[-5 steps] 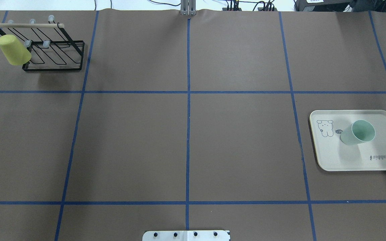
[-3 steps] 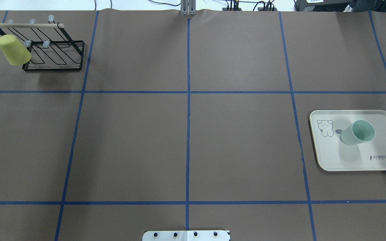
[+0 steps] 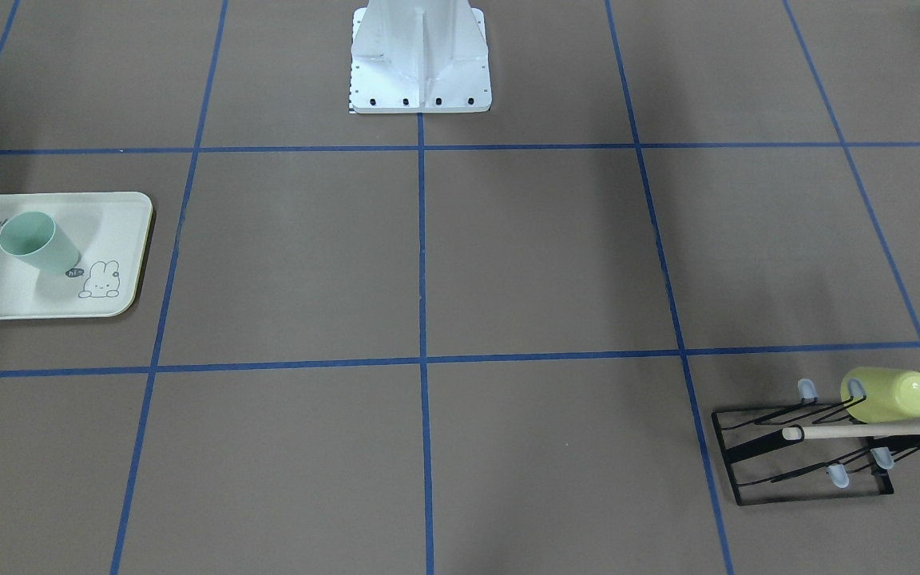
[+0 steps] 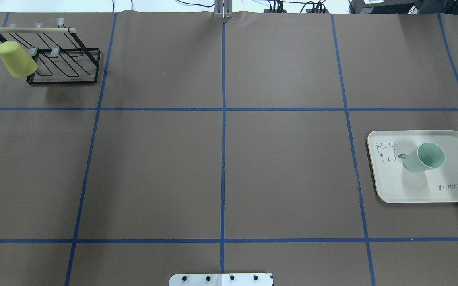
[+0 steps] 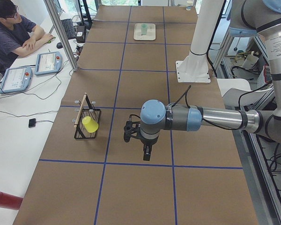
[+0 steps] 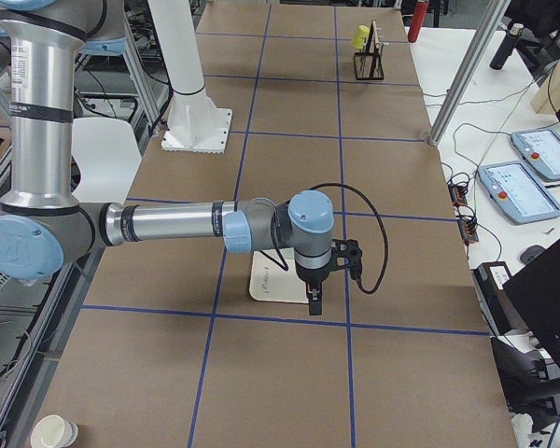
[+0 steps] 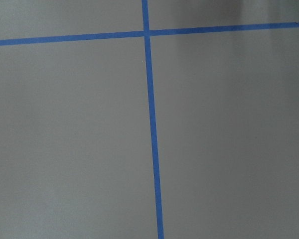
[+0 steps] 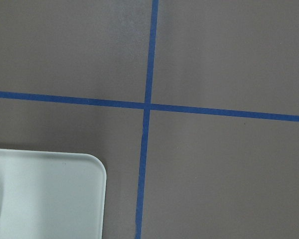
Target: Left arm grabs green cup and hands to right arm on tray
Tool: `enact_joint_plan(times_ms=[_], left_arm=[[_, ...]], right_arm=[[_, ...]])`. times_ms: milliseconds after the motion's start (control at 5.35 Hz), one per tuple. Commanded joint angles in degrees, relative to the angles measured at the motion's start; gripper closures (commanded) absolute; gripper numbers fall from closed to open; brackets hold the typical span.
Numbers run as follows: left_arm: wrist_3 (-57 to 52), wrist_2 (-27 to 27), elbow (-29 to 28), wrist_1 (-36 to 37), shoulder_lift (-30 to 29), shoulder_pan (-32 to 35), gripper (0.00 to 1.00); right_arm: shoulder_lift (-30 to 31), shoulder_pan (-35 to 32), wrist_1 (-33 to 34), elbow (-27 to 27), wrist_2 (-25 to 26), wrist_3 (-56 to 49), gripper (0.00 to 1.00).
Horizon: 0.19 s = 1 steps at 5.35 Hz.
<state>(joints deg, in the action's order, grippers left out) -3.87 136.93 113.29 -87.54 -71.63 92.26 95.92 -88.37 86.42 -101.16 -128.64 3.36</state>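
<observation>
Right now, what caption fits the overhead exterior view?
Green cup standing on the tray at right; yellow-green cup on the rack far left.

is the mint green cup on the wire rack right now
No, the green cup stands on the tray; the yellow-green cup is the one on the rack.

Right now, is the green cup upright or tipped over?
Upright. The green cup stands on its base on the tray, open mouth facing up; the overhead and front-facing views both look down into it.

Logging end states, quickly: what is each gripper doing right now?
Left gripper: cannot tell, seen only from the side.
Right gripper: cannot tell, seen only from the side.
</observation>
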Motion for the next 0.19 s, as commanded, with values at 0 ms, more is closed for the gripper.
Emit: enact_joint_plan(times_ms=[0], left_arm=[[0.09, 0.00, -0.09, 0.00, 0.00, -0.06, 0.00]], right_arm=[[0.06, 0.12, 0.06, 0.00, 0.06, -0.02, 0.00]])
